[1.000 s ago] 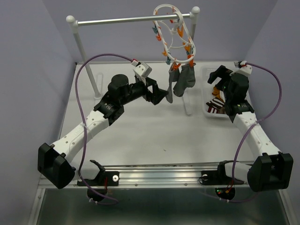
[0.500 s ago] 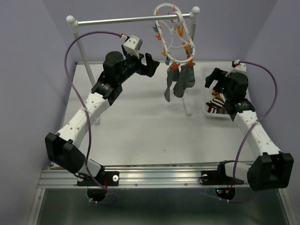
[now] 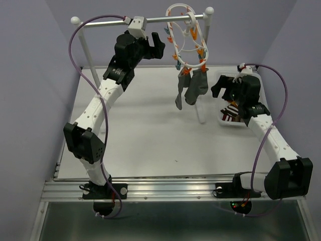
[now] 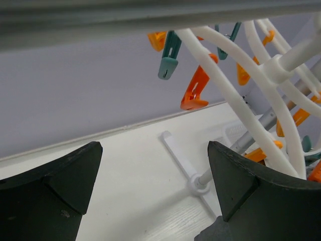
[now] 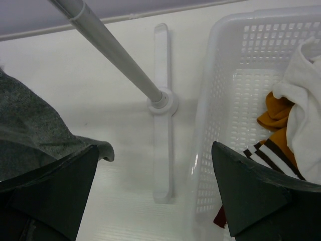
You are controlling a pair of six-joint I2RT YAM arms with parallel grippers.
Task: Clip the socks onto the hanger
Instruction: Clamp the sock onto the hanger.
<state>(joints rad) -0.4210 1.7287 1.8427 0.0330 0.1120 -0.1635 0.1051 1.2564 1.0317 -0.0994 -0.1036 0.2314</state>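
The white oval hanger (image 3: 186,37) hangs by its hook from the metal rail, with orange and teal clips dangling. Two grey socks (image 3: 194,88) are clipped to its lower end. My left gripper (image 3: 161,45) is raised just left of the hanger, open and empty. In the left wrist view the hanger's rings (image 4: 235,90) and an orange clip (image 4: 196,90) sit right of the open left gripper (image 4: 155,170). My right gripper (image 3: 223,89) hovers open between the hanging socks and the basket. White, mustard and striped socks (image 5: 281,120) lie in the basket beside the right gripper (image 5: 155,175).
The rail stand (image 3: 115,21) spans the back, with ball-topped posts. Its right post (image 5: 110,50) and flat foot (image 5: 161,150) are left of my right gripper. The white perforated basket (image 3: 221,116) stands at the right. A hanging grey sock (image 5: 35,125) brushes the right wrist view's left side.
My left arm has lifted and swung back up to the rail beside the hanger. The right gripper has shifted slightly left. Both stay open.
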